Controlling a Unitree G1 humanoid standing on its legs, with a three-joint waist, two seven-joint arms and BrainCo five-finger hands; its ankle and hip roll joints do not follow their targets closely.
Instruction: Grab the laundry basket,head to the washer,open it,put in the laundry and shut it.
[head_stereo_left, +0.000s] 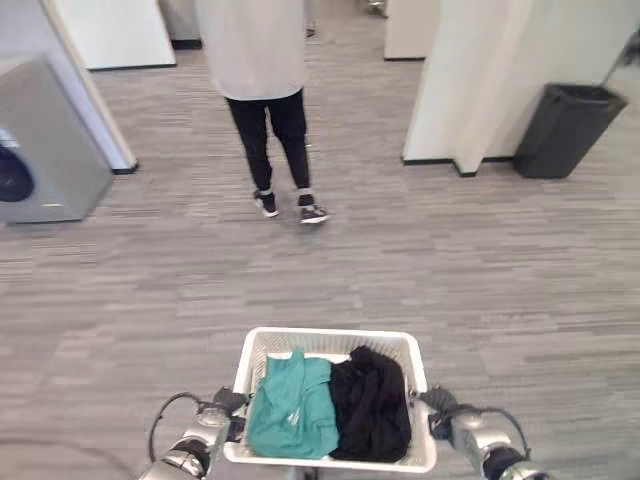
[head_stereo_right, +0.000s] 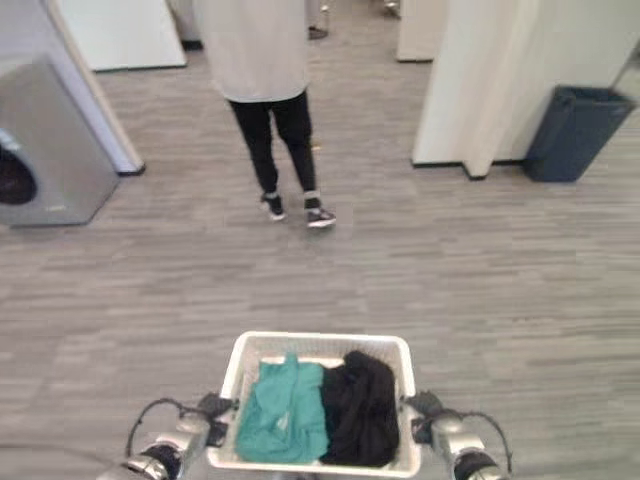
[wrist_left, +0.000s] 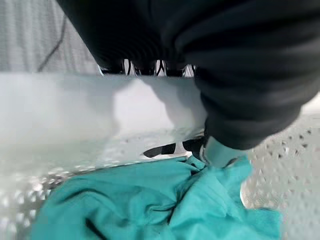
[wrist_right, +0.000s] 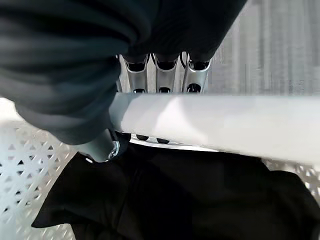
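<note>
A: Where is the laundry basket (head_stereo_left: 330, 345) right now?

B: Carried low in front of the robot, one hand on each short side. The left hand (wrist_left: 220, 90) has its fingers hooked under the white rim and its thumb inside the basket, resting on the teal garment (head_stereo_left: 292, 405). The right hand (wrist_right: 100, 105) is curled round the opposite rim the same way, thumb beside the black garment (head_stereo_left: 372, 403).

A: And the washer?

B: The washer (head_stereo_left: 45, 150) stands far from the basket, off to the robot's left against the wall, its door apparently closed. So I'd judge the basket is grabbed and the walk is under way.

A: What could spoil it?

B: A person (head_stereo_left: 265, 70) stands on the floor (head_stereo_left: 480, 270) beyond the basket, between it and the open room; a wide turn towards the washer might brush them. Also both grips are only on the rim, so a jolt in the stride could tilt the basket and tip clothes out. The dark bin (head_stereo_left: 565, 130), well right of the basket, looks out of the way.
</note>
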